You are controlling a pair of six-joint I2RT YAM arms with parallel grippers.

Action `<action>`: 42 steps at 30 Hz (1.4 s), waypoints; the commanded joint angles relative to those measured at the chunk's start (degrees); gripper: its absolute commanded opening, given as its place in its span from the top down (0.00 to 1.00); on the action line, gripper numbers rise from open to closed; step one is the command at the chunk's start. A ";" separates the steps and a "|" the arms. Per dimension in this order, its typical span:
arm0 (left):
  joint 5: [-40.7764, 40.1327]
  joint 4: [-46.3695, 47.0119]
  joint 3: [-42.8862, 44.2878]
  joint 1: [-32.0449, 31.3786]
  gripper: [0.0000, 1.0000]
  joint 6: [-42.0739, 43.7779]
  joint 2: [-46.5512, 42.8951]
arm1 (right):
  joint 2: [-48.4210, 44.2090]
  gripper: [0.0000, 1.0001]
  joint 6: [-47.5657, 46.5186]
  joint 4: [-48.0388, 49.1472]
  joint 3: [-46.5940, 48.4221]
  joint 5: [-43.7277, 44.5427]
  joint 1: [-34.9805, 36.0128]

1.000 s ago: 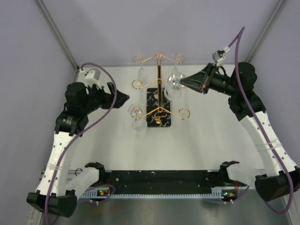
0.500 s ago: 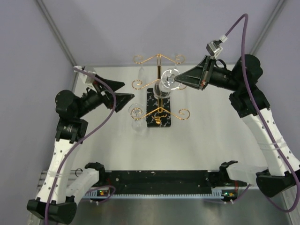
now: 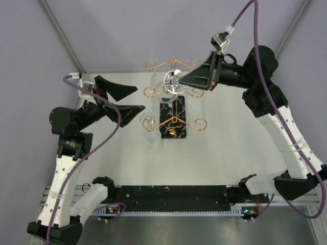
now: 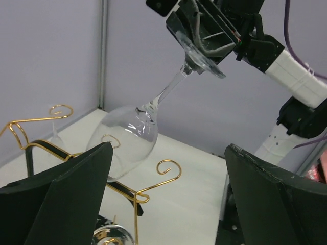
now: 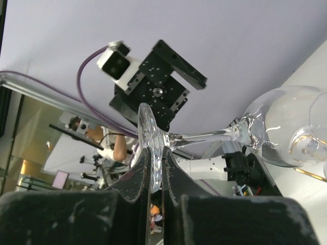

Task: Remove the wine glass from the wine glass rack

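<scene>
White counter (image 3: 225, 148), plain lavender-grey walls (image 3: 153, 30) on three sides, slanted metal corner posts (image 3: 61, 35) at back, black strip (image 3: 173, 193) along near edge, even diffuse light.

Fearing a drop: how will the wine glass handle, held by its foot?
Probably fragile: the wine glass looks thin, its stem slim. It may slip or pivot: the right gripper pinches only the smooth foot, bowl far out.

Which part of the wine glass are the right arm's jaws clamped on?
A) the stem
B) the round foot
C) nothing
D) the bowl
B: the right gripper pinches the foot of the wine glass by its rim; stem and bowl stick out free.
</scene>
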 commanded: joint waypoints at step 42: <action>0.44 8.32 -8.52 -0.84 0.10 -63.38 -2.71 | 3.02 1.00 -96.34 -16.48 5.40 28.60 35.30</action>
